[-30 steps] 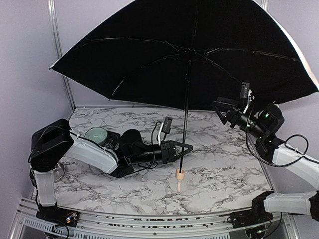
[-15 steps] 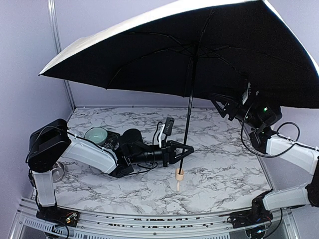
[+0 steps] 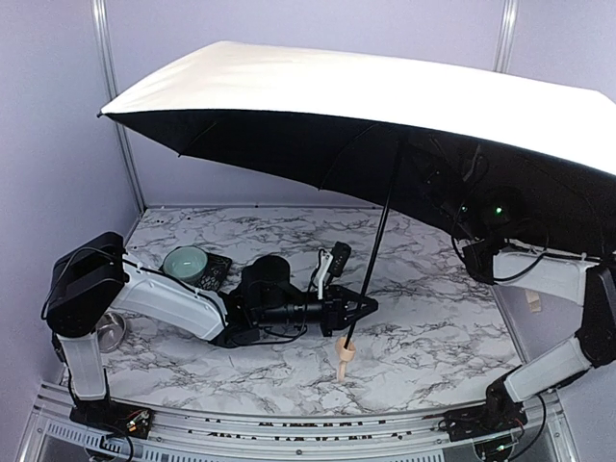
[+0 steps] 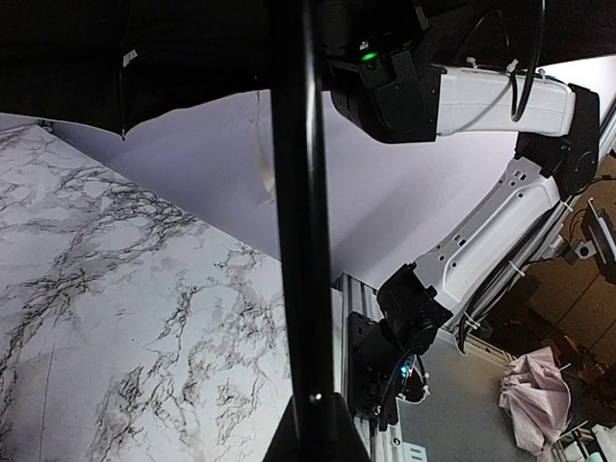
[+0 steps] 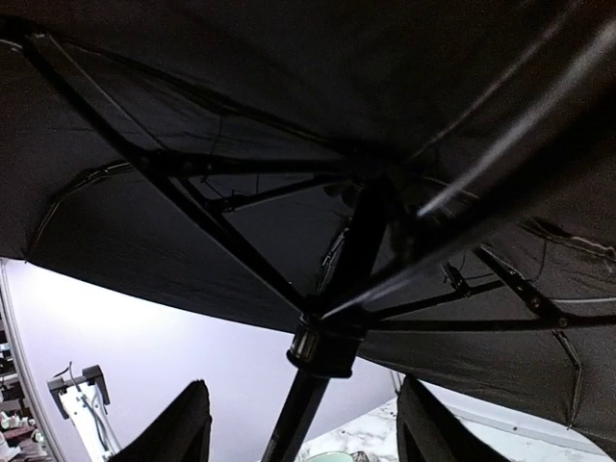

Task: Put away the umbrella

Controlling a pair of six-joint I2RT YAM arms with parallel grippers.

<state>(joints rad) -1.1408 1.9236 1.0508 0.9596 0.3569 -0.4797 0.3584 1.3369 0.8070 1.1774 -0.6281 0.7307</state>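
The umbrella (image 3: 385, 91) stands open over the table, cream outside up, black lining (image 5: 192, 115) beneath. Its thin black shaft (image 3: 375, 250) leans right, and the tan handle (image 3: 346, 354) hangs just above the marble. My left gripper (image 3: 352, 313) lies low and is shut on the shaft (image 4: 300, 241) just above the handle. My right gripper (image 5: 308, 428) is up under the canopy, open. Its two fingers (image 5: 183, 428) stand either side of the shaft (image 5: 294, 423), just below the runner (image 5: 325, 346), apart from it. In the top view the dark lining hides that gripper.
A pale green bowl (image 3: 186, 260) and a black object (image 3: 216, 271) sit at the table's back left behind my left arm. A metal piece (image 3: 114, 333) stands by the left base. Purple walls (image 3: 58, 144) close the left and back. The right arm (image 4: 481, 96) rises past the table's right edge.
The canopy has tipped towards the camera, so the cream outside now shows. The right arm has risen under it to the shaft. The left gripper, still on the shaft, shifted slightly right.
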